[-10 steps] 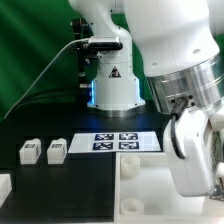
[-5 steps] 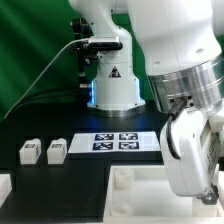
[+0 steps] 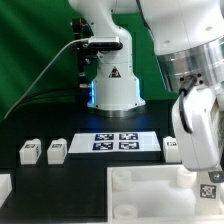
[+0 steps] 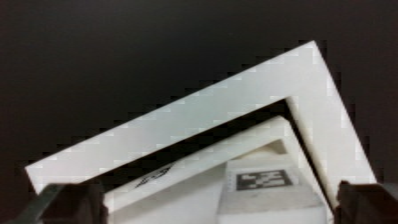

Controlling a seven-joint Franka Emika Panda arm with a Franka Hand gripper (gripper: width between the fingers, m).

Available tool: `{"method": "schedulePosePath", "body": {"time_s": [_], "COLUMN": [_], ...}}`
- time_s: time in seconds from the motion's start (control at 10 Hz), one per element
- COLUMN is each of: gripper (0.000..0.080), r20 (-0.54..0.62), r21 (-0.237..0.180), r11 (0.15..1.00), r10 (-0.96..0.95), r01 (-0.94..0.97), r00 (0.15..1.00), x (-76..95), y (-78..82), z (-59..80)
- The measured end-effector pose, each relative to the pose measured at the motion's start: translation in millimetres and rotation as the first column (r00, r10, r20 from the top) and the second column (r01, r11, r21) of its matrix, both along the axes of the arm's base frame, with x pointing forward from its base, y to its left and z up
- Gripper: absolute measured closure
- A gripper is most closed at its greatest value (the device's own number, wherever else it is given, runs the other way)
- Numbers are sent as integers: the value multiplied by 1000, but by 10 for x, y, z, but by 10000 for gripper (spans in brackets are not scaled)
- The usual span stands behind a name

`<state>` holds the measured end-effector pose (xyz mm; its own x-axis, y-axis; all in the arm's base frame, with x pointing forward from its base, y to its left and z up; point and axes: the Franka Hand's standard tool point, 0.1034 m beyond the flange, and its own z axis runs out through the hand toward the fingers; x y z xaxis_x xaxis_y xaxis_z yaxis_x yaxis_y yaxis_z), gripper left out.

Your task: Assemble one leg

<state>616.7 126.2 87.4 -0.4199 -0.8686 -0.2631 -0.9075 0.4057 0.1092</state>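
Note:
A leg, a small white block with a black-and-white tag, stands at a corner of the large white tray. It lies between my gripper's two dark fingers, close to one finger and well clear of the other. The gripper is open and holds nothing. In the exterior view the gripper hangs just above that leg's tag, at the tray's corner on the exterior view's right. Two more legs stand on the black table at the exterior view's left.
The marker board lies flat in front of the robot's white base. Another small white block sits just beyond the board on the exterior view's right. A white piece shows at the left edge.
The arm has moved up and toward the exterior view's right. The tagged leg under the gripper, hidden before, now shows.

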Motion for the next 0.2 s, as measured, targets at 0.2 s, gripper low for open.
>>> {"method": "schedulePosePath", "body": {"time_s": [0.2], "gripper": [150], "r20": [-1], "r21": [0], "r11": [1000], "r10": [0], "r01": [0], "r00": [1000], "x": [-4], "y": [1], "z": [-7]}}
